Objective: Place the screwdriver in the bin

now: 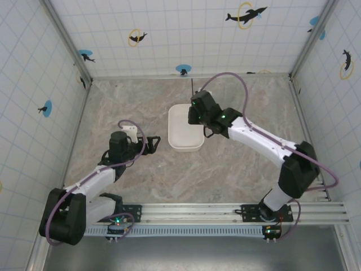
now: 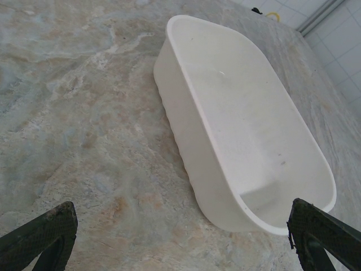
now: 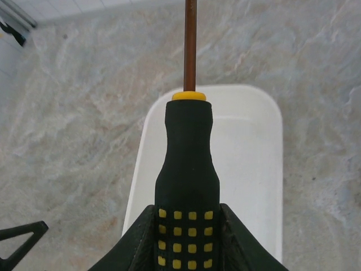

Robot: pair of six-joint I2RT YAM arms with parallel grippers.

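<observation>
Screwdriver (image 3: 187, 169) clamped by its handle in right gripper (image 3: 187, 220), shaft pointing up-frame along the bin (image 3: 254, 158) lying beneath, centre-frame.

The right arm (image 1: 265, 141) reaches forward, elbow bent, and the right gripper (image 3: 186, 240) clamps a screwdriver (image 3: 186, 164) whose handle juts ahead of its fingers. The left gripper (image 1: 153, 142) holds its jaws spread wide.

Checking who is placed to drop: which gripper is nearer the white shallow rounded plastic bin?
Right. The right gripper, holding the black-and-yellow screwdriver, hangs over the far end of the bin; the left gripper sits open beside its left wall, apart.
</observation>
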